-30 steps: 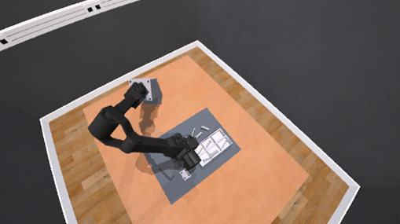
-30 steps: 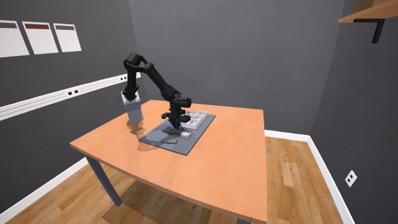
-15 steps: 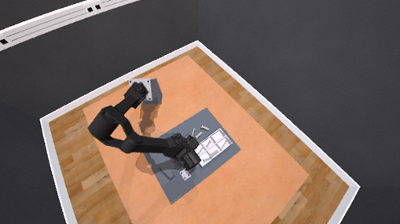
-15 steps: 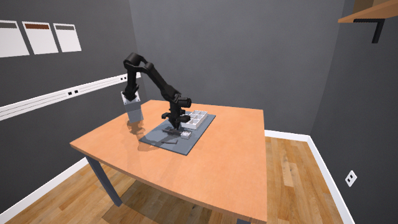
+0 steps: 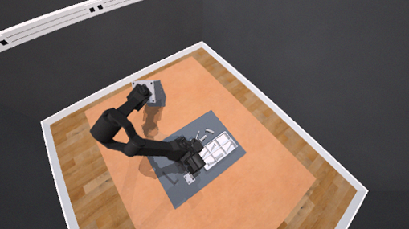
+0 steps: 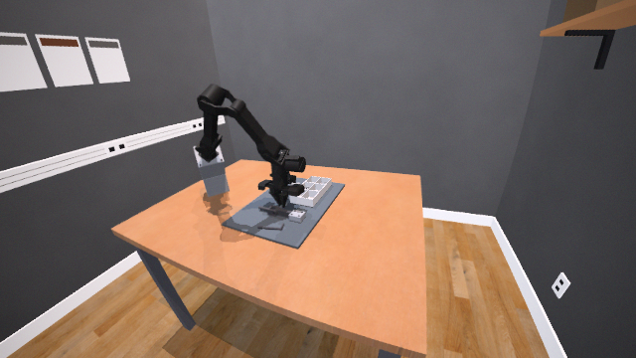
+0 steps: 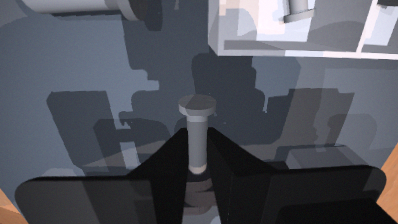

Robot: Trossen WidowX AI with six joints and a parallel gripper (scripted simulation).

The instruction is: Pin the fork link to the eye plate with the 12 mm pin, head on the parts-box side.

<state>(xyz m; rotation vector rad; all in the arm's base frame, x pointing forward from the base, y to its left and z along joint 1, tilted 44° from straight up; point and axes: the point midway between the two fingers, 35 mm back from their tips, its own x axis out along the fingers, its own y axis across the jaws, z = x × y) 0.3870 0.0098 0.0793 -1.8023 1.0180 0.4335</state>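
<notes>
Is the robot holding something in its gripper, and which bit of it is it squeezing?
Yes. The gripper is shut on a grey pin, squeezing its round shank. The pin's flat head sticks out past the fingertips, free.
</notes>
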